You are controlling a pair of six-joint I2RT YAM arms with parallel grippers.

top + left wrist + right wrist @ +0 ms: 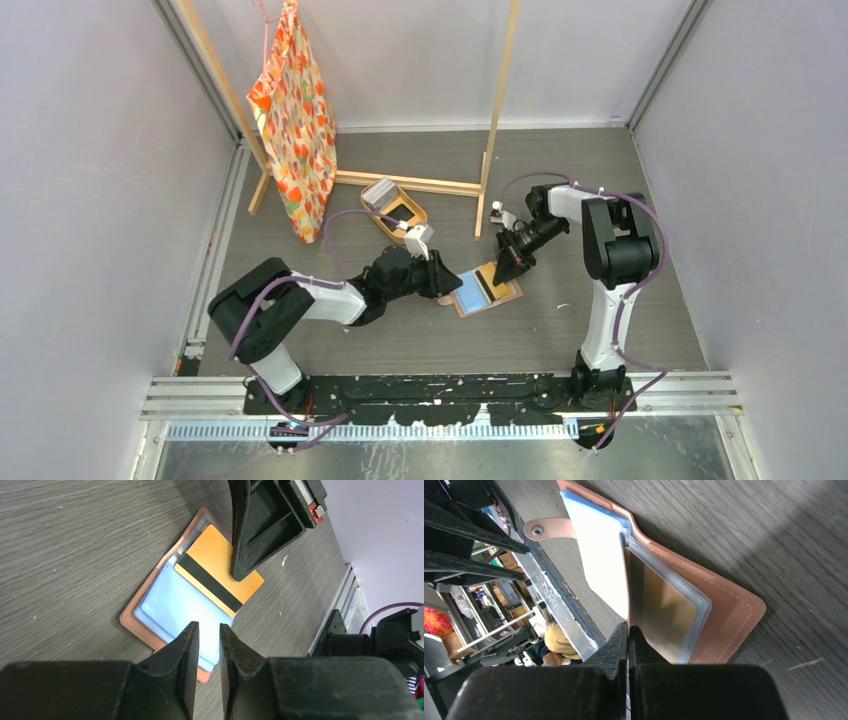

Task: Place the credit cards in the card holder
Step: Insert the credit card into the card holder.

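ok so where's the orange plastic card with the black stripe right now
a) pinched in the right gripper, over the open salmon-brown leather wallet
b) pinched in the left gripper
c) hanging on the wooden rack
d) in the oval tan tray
a: the orange plastic card with the black stripe is pinched in the right gripper, over the open salmon-brown leather wallet.

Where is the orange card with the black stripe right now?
In the top view, the orange card is held mid-table over the open card holder, in the right gripper.
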